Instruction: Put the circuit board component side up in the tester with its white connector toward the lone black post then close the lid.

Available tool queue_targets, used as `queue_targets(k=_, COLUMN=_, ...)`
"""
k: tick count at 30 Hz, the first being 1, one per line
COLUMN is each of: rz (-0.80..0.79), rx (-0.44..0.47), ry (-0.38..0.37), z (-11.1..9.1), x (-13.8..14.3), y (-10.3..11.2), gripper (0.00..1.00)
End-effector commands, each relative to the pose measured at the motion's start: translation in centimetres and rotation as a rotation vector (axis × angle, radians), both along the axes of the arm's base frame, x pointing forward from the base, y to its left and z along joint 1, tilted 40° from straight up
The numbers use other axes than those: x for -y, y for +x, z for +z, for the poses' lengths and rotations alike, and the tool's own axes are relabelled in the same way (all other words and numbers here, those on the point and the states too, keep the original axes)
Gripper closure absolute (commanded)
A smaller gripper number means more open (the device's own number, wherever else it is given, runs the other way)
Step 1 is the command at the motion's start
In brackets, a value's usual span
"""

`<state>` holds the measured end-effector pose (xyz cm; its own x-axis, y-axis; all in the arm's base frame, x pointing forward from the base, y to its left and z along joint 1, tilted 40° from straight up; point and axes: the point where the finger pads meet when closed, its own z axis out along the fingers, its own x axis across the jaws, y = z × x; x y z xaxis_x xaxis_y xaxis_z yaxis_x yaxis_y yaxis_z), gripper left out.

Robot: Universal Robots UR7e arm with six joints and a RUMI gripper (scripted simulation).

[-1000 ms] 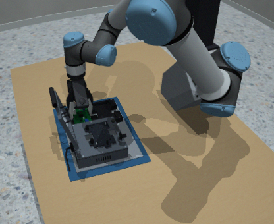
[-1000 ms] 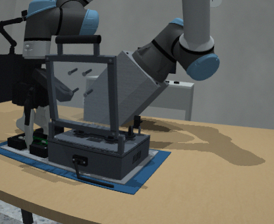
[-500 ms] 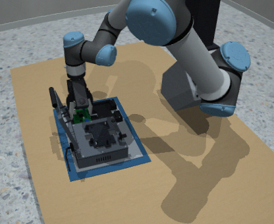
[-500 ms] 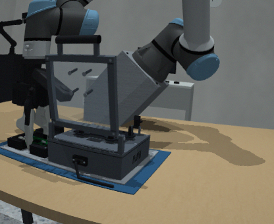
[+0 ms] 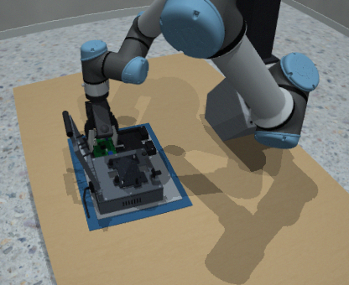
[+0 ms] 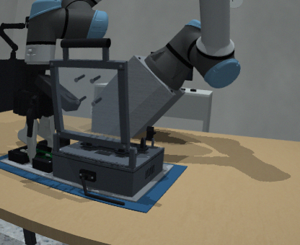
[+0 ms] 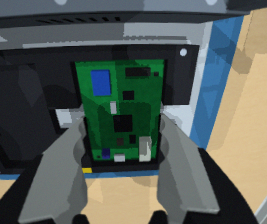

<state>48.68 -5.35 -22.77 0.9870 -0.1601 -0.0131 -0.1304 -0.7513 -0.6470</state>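
Note:
The green circuit board (image 7: 121, 107) (image 5: 103, 147) lies component side up in the black tray (image 7: 181, 82) (image 5: 132, 137) (image 6: 16, 156), with a blue chip at its far end and white connectors at its near end. My gripper (image 7: 123, 115) (image 5: 102, 141) (image 6: 34, 137) is down over the tray, its two grey fingers pressed against the board's long edges, shut on it. The grey tester (image 5: 128, 181) (image 6: 109, 164) stands just beyond the tray. Its clear framed lid (image 6: 89, 101) stands open and upright, with a black handle (image 6: 85, 42) on top. Black posts (image 6: 149, 134) stand at the tester's right end.
Tray and tester sit on a blue mat (image 5: 179, 194) (image 6: 159, 193) on the wooden table (image 5: 219, 248) (image 6: 239, 199). A black lever (image 6: 102, 197) sticks out at the tester's front. The arm's grey base block (image 5: 227, 114) (image 6: 138, 98) stands behind the tester.

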Motion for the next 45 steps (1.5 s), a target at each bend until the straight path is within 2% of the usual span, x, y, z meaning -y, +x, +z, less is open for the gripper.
queue_targets(k=1, rz=-0.001, rx=0.001, ry=-0.001, z=0.02, x=0.06, y=0.03, gripper=0.61)
queue_targets(k=33, rz=-0.001, rx=0.001, ry=-0.001, z=0.22, x=0.22, y=0.01, gripper=0.61)
queue_targets(k=45, rz=-0.001, rx=0.001, ry=-0.001, z=0.87, x=0.77, y=-0.07, gripper=0.61)
